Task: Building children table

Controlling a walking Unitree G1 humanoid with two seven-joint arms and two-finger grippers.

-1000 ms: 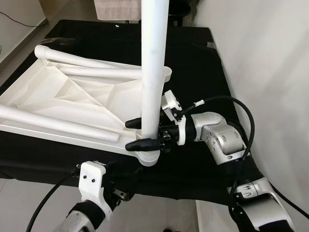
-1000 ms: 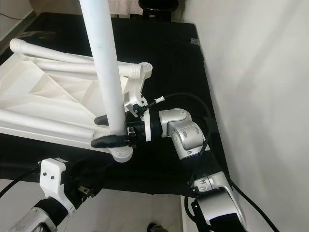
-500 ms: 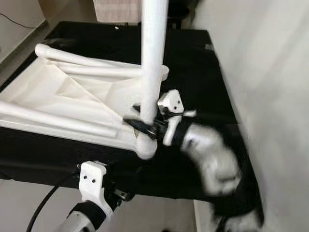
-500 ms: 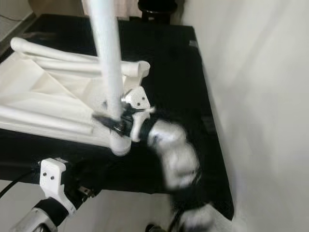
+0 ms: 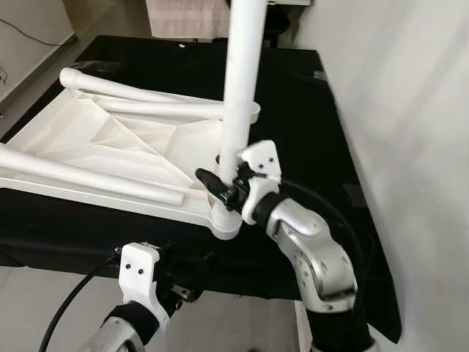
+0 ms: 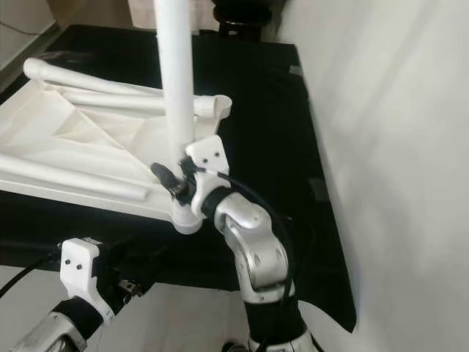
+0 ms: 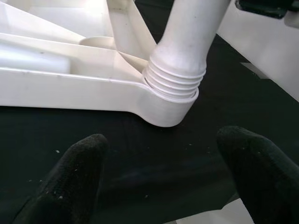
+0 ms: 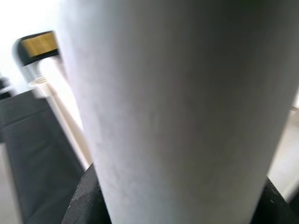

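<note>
We are holding our right arm bent at the elbow, with the forearm rising from below toward the corner socket point(image 5: 224, 220) of the white tabletop point(image 5: 110, 147), and the wrist is turned so that the right pincer point(image 5: 220, 189) is reaching in from the side. Its two black fingers are closing around the upright leg point(image 5: 240, 88) just above this socket, one on each side of the tube, and the right wrist view is showing the leg pressed between them.

The upright leg is standing almost vertical in the corner socket, with its long axis going up and out of the frame, and its threaded lower end point(image 7: 174, 79) is sitting in the socket. The tabletop itself is lying upside down on the black surface point(image 5: 308, 110), with the ribbed underside facing up. Two other legs point(image 5: 139, 92) are lying flat across it, away from the socket, and one more leg point(image 5: 88, 176) is lying along the edge that leads away from the socket.

We are keeping our left arm low, in front of the corner socket and at the near edge of the surface. The left pincer point(image 7: 163, 172) is pointing at the socket with its fingers point(image 7: 74, 172) spread wide apart, gripping nothing.
</note>
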